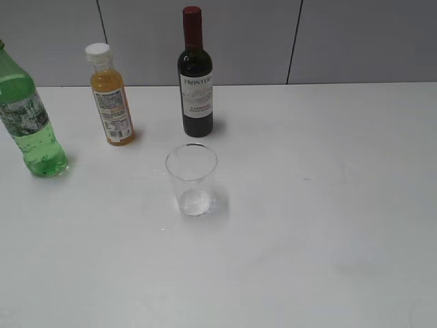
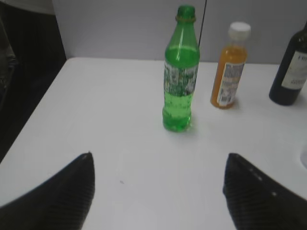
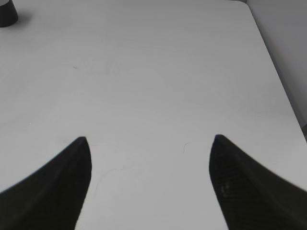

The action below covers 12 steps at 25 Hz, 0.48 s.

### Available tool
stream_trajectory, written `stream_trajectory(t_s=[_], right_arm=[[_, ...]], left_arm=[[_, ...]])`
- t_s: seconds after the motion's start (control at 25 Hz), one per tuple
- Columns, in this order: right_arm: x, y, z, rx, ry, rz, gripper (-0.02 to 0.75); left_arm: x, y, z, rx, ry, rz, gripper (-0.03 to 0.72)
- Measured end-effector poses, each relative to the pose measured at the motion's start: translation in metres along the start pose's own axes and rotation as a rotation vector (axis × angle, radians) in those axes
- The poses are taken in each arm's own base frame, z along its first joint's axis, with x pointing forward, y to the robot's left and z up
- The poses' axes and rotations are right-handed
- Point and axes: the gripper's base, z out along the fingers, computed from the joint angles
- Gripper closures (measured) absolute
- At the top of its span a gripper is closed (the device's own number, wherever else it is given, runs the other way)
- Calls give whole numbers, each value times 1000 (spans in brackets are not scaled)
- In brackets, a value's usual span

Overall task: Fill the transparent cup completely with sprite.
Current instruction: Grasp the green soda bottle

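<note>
Table (image 1: pixel 328 225): white, matte, running back to a grey panelled wall (image 1: pixel 369 37); carries every item below.

Wine bottle (image 1: pixel 196 75): dark glass, red top, white label. Upright at the back, directly behind the cup and apart from it. In the left wrist view only its lower part shows at far right.

Sprite bottle (image 1: pixel 27 113): translucent green plastic, green-and-white label, clear green-tinted liquid with bubbles in the lower part. Upright at the far left of the exterior view, partly cut by the frame edge. In the left wrist view its neck shows a green cap. Well apart from the cup.

Juice bottle (image 1: pixel 110 96): orange contents, white cap, printed label. Upright between the sprite bottle and the wine bottle, just beside neither, closer to the back.

Cup (image 1: pixel 192 179): clear, tapered, upright near the table's middle, in front of the wine bottle. Whether any liquid is in it cannot be told.

Left gripper (image 2: pixel 158 189): dark fingers spread wide, nothing between them; the sprite bottle stands ahead of the gap, untouched, with bare table in between.

Right gripper (image 3: pixel 148 179): fingers likewise parted wide over bare table, grasping nothing; a dark bottle base shows at the far top-left corner of its view.
</note>
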Motion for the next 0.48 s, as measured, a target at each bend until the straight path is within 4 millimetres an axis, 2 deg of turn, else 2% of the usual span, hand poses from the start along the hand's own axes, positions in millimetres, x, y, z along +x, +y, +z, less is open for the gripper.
stream_trajectory(t_s=[0.2,0.48], right_arm=[[0,0,0,0,0,-1,157],[0,0,0,-1,0,-1,157]], left_arm=[[-16,2,5,-13,-112,0,50],[-41,6,37,-27,-148,12,63]])
